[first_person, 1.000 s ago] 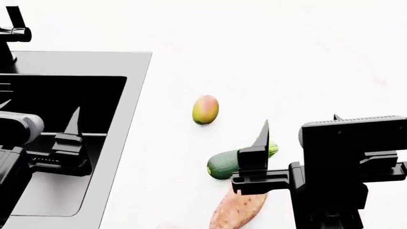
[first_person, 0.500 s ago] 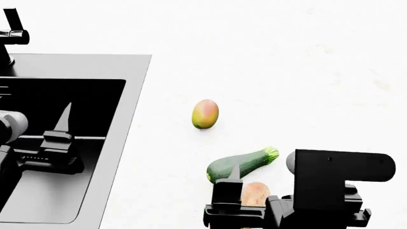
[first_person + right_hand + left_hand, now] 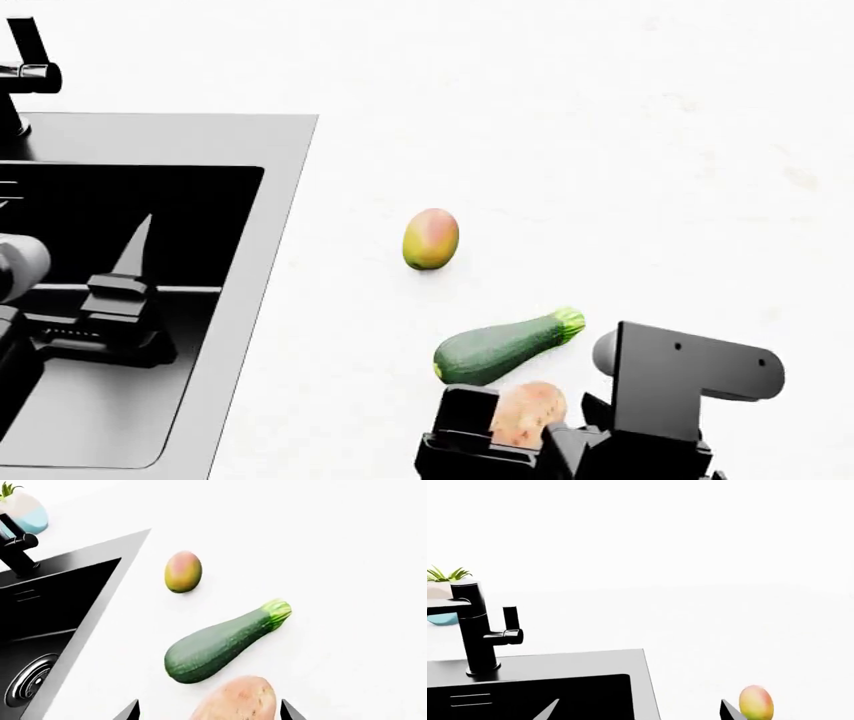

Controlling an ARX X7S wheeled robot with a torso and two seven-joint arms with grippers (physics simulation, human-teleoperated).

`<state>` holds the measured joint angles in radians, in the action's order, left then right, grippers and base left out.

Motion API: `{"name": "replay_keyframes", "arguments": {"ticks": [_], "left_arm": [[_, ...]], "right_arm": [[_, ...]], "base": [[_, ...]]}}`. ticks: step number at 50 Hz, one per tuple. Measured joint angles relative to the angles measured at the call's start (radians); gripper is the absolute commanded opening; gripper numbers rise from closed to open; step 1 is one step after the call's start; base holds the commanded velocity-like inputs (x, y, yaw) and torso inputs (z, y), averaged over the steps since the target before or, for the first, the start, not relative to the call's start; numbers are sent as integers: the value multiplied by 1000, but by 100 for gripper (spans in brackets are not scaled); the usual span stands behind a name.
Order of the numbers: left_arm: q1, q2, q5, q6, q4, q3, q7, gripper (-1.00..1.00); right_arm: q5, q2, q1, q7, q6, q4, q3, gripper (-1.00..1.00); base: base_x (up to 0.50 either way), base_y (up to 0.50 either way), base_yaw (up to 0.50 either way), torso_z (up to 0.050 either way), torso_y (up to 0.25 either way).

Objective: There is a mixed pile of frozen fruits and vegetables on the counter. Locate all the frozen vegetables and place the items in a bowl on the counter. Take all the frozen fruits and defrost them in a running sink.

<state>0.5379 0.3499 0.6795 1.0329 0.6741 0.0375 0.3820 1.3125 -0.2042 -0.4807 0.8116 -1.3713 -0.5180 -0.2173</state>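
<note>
A red-green mango [image 3: 431,238] lies on the white counter; it also shows in the right wrist view [image 3: 183,571] and the left wrist view [image 3: 756,703]. A dark green zucchini [image 3: 506,346] lies nearer, also in the right wrist view [image 3: 223,640]. An orange-brown sweet potato [image 3: 529,411] lies at the front edge, also in the right wrist view [image 3: 237,700]. My right gripper [image 3: 209,712] is open, its fingertips either side of the sweet potato, apart from it. My left gripper [image 3: 127,290] is open and empty over the black sink [image 3: 200,130]. No bowl is in view.
A black faucet [image 3: 477,632] stands at the sink's back edge. A small potted plant [image 3: 21,507] sits behind it on the counter. The sink drain [image 3: 28,680] shows in the basin.
My right gripper has dropped toward the near edge of the head view, uncovering the zucchini and coming down around the sweet potato. The left gripper has barely moved.
</note>
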Motion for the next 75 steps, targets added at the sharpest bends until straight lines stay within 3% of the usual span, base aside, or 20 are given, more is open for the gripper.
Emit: {"name": "replay_keyframes", "arguments": {"ticks": [31, 32, 46, 56, 75], "left_arm": [[-12, -15, 70, -28, -11, -34, -26, 100], [-13, -15, 71, -28, -11, -34, -26, 100], [-14, -20, 82, -31, -19, -31, -20, 100], [37, -53, 100, -27, -86, 24, -60, 100], [438, -173, 29, -63, -689, 305, -380, 100]], "right_arm": [[-143, -5, 11, -139, 145, 215, 101, 100], [-143, -5, 12, -140, 147, 217, 102, -100], [-127, -18, 13, -93, 174, 128, 87, -100], [-15, -90, -60, 17, 102, 46, 44, -100], [485, -453, -235, 289, -24, -7, 1, -100]], "base": [[0, 0, 0, 0, 0], [0, 0, 0, 0, 0], [0, 0, 0, 0, 0], [0, 0, 0, 0, 0], [0, 0, 0, 0, 0]]}}
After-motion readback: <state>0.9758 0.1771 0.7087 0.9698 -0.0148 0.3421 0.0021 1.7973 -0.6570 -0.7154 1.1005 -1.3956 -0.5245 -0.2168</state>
